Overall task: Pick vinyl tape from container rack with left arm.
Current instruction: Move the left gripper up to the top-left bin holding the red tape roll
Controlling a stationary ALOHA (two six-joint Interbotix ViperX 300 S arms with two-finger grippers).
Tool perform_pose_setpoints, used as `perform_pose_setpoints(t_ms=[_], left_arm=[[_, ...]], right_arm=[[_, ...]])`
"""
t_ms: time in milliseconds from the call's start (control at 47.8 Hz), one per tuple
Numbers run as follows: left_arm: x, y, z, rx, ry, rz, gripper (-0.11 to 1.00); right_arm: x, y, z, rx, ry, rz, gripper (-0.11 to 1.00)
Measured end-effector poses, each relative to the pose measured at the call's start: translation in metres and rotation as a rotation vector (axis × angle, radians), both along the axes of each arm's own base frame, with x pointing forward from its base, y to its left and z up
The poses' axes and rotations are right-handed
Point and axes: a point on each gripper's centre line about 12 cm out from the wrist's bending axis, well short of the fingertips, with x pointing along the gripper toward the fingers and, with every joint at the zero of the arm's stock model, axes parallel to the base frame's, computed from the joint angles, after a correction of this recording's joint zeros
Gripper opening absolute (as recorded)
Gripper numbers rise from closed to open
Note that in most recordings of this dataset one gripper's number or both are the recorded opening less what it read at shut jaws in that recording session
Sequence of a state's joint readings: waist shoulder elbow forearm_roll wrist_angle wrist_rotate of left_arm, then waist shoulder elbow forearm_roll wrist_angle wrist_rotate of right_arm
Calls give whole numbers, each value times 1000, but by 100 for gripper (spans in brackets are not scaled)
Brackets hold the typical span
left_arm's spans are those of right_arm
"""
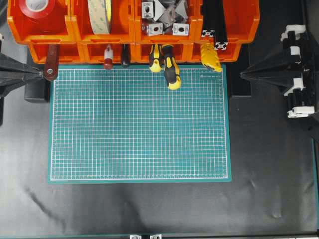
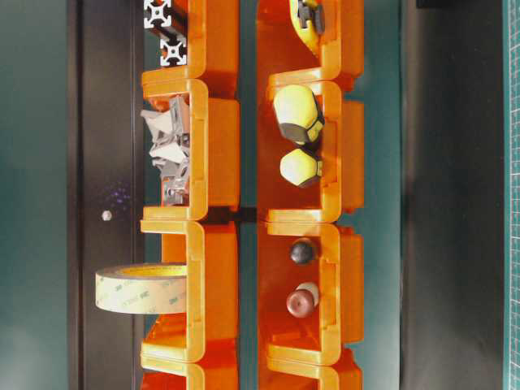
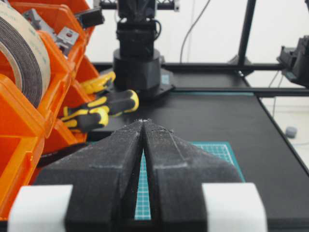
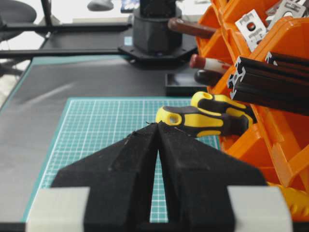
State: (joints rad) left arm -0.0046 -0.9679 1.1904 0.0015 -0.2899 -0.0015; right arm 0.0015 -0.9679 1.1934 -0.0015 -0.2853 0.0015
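The red vinyl tape [image 1: 40,7] lies flat in the top-left bin of the orange container rack [image 1: 72,31], cut off by the top edge of the overhead view. My left gripper [image 1: 42,73] hovers high over the left edge of the green mat, below that bin and apart from it, pointing right. In the left wrist view its black fingers [image 3: 144,122] meet at the tips, shut on nothing, with the rack [image 3: 19,130] to their left; the vinyl tape is hidden there. My right gripper [image 1: 242,74] sits right of the mat, shut and empty [image 4: 157,124].
A green cutting mat [image 1: 139,122] covers the table's middle. The rack also holds a cream tape roll [image 1: 99,15], metal brackets [image 1: 164,17] and black profiles [image 1: 214,25]. Yellow-black screwdrivers [image 1: 169,64] and a brown-handled tool [image 1: 51,62] stick out of the lower bins over the mat's far edge.
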Motion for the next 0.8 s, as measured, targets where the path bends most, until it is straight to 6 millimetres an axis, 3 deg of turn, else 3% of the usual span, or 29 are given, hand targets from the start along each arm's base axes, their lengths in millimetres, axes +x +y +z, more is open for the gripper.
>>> perform_pose_setpoints(t_ms=[63, 126, 188, 795], left_arm=[[1, 1, 2, 1, 11, 1, 7], [5, 2, 10, 6, 45, 6, 0], [8, 3, 20, 9, 71, 11, 0], [19, 24, 141, 8, 520, 127, 0]], right_arm=[[0, 0, 1, 5, -3, -1, 6], [0, -1, 1, 35, -5, -9, 0], [0, -1, 2, 54, -12, -12, 0], [0, -1, 3, 73, -20, -16, 0]])
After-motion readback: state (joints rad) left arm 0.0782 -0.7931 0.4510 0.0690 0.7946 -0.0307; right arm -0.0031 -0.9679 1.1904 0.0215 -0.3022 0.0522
